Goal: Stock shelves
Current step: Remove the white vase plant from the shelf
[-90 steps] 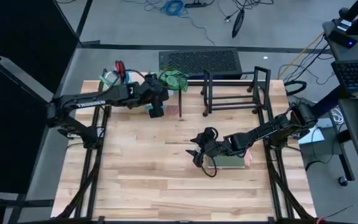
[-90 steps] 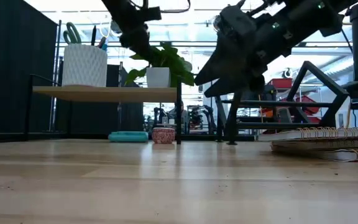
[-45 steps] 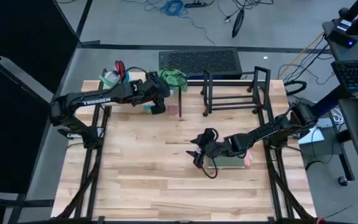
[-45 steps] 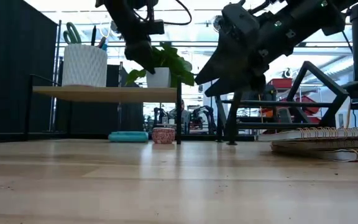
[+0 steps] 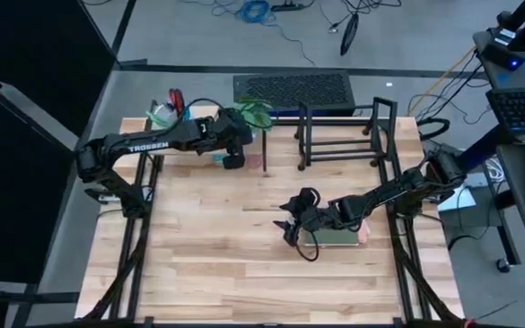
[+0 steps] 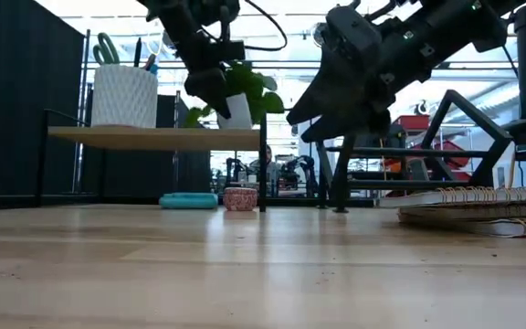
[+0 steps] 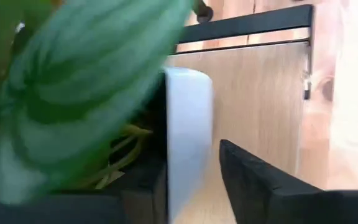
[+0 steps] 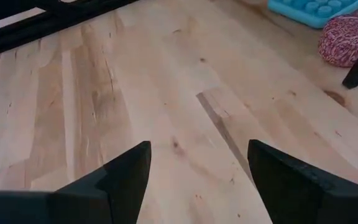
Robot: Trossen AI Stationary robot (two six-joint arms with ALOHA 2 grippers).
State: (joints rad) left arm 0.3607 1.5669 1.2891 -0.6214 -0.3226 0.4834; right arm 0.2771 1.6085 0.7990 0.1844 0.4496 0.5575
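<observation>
My pale-wood riser shelf (image 6: pixel 153 137) stands at the far left of the table, carrying a white textured pen cup (image 6: pixel 123 96) and a potted plant (image 6: pixel 237 99) at its right end. The black wire rack (image 5: pixel 340 135) sits beside it, further right along the far edge, with nothing that I can make out on it. My left gripper (image 7: pixel 194 180) is at the plant: the wrist view shows the white pot's wall between my two dark fingers (image 7: pixel 260 186), so I judge I have it clasped, the fingers only pot-wide apart. The pot seems to stand on or just over the shelf top. My right gripper (image 8: pixel 197 174) hovers over bare tabletop mid-table, fingers spread wide and holding nothing, next to the spiral notebooks (image 6: pixel 482 208).

Under the shelf lie a teal tray (image 6: pixel 188 200) and a pink yarn ball (image 6: pixel 240 198).

The risk as I see it: the pot stands near the shelf's right edge, so letting go off-level or dragging leaves could tip it off. The only legible writing is "TROSSEN" on my left arm (image 5: pixel 144 146).
</observation>
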